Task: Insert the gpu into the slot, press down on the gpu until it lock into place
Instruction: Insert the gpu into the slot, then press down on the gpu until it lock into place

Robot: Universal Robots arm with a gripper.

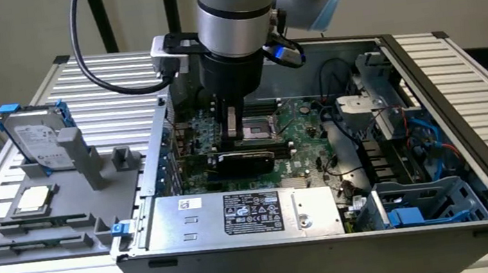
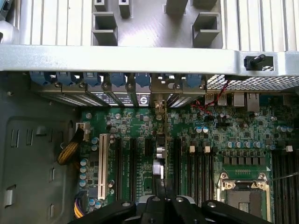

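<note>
table: slatted metal tabletop (image 1: 471,87), carries all below
case: open computer case (image 1: 334,258), middle to the exterior view's right edge of tabletop
board: green motherboard (image 1: 304,132) flat on case floor
socket: square silver processor socket (image 1: 255,132), mid-board
psu: grey power supply (image 1: 189,220), white label, along case's near wall
cage: blue drive cage (image 1: 420,202), near corner of case on the exterior view's right
holder: grey holder (image 1: 65,200), tabletop edge on the exterior view's left
drive: hard drive (image 1: 35,138) upright at holder's far end
chip: square chip (image 1: 33,198) flat on holder
clips: blue clips (image 2: 117,80) in a row on case's rear wall
cables: yellow-black cable bundle (image 2: 70,151) at board edge
</note>
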